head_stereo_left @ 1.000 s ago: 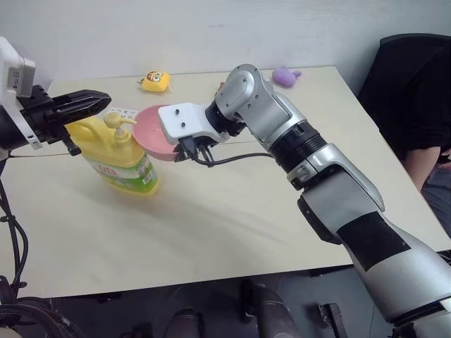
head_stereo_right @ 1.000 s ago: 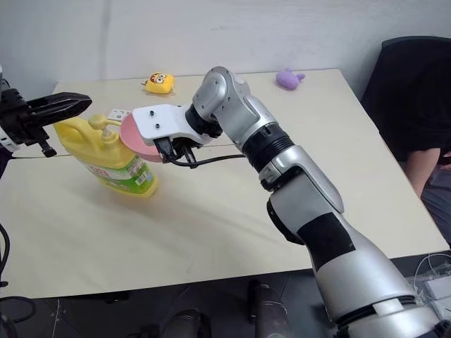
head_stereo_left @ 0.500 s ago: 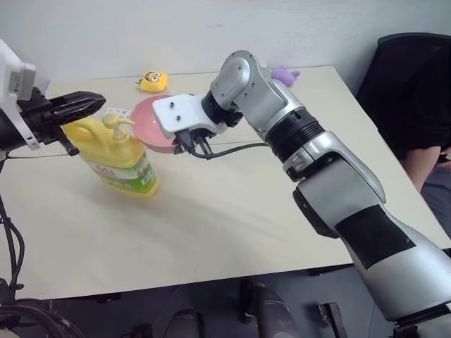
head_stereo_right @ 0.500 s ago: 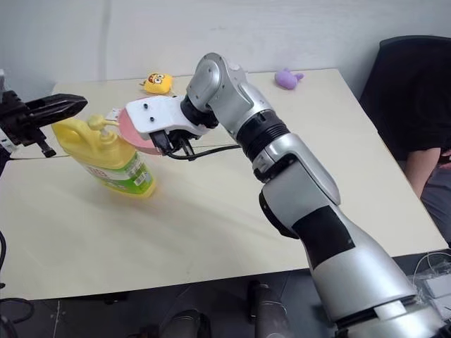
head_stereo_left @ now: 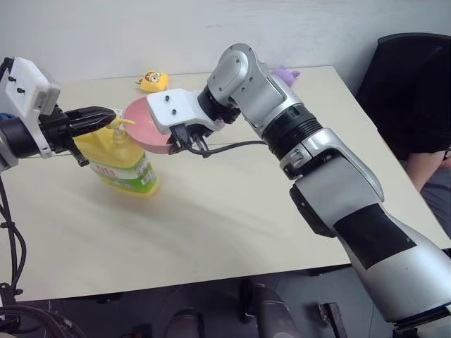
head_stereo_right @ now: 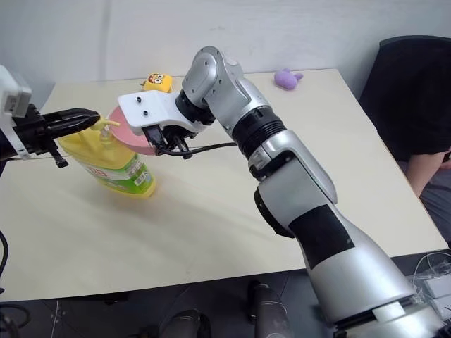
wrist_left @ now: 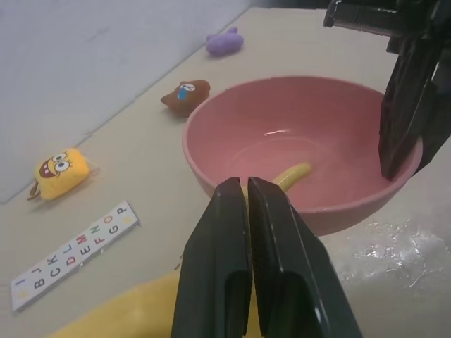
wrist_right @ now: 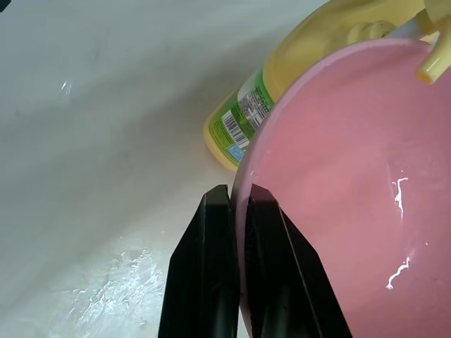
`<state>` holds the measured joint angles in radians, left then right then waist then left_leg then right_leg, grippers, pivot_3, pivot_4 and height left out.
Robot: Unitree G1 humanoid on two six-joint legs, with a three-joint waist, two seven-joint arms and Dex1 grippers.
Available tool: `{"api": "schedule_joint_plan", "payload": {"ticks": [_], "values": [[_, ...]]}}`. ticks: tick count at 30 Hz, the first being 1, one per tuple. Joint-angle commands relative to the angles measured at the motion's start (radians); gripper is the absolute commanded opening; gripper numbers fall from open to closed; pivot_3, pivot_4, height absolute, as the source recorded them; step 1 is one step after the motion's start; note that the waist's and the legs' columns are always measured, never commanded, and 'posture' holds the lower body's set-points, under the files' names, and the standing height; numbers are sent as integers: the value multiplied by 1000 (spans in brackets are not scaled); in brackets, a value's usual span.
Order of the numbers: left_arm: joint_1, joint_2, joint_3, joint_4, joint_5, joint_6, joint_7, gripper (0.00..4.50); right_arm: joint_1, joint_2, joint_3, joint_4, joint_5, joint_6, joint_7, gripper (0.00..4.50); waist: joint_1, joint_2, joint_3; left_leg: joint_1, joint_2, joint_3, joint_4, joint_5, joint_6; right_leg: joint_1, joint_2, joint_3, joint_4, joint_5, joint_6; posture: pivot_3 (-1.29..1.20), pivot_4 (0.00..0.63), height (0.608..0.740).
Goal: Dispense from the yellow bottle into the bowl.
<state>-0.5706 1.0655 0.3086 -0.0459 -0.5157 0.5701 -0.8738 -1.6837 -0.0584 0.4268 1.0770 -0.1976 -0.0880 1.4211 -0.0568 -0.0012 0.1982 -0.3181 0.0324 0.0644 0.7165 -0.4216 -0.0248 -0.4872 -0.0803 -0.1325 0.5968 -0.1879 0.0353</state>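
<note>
The yellow bottle (head_stereo_left: 121, 163) stands upright on the table's left side, its green label facing me. My left gripper (head_stereo_left: 111, 115) is shut and level, with its tips at the pump head. The pump's spout (wrist_left: 292, 174) pokes out past my left fingers (wrist_left: 232, 232) over the bowl's inside. The pink bowl (head_stereo_left: 139, 124) is lifted off the table and tilted next to the bottle's top. My right gripper (wrist_right: 236, 201) is shut on the bowl's rim, reaching in from the right. White streaks show on the bowl's inner wall (wrist_right: 398, 197).
A yellow plush toy (head_stereo_left: 153, 80) and a purple toy (head_stereo_left: 285, 72) lie at the table's far edge. A brown toy (wrist_left: 184, 96) and a lettered strip (wrist_left: 74, 253) lie behind the bowl. A seated person in black (head_stereo_left: 416, 113) is at the right.
My left gripper has sunk from above the pump down to the pump head. The bowl now sits slightly further left, with its rim under the spout.
</note>
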Motion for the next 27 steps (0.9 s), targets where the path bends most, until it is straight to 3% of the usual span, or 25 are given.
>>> {"api": "schedule_joint_plan", "payload": {"ticks": [1,16,27], "values": [[-14,8,-55,18,48,-5,-15,211,-46,12,-25,-25,9,-9,6,0,1,0,0,0,0,0,0,0,0,0,0,0,0,0,0,0,150,740],[-71,40,-109,41,81,71,-44,211,-28,5,-9,-19,-32,-64,-3,0,0,0,0,2,0,2,1,0,0,0,0,1,4,0,-1,0,150,740],[-171,-9,-1,51,3,119,12,211,-19,-4,-9,-13,-47,-79,-6,0,0,0,0,1,0,1,2,0,0,0,0,1,5,-1,-1,0,150,740]]}}
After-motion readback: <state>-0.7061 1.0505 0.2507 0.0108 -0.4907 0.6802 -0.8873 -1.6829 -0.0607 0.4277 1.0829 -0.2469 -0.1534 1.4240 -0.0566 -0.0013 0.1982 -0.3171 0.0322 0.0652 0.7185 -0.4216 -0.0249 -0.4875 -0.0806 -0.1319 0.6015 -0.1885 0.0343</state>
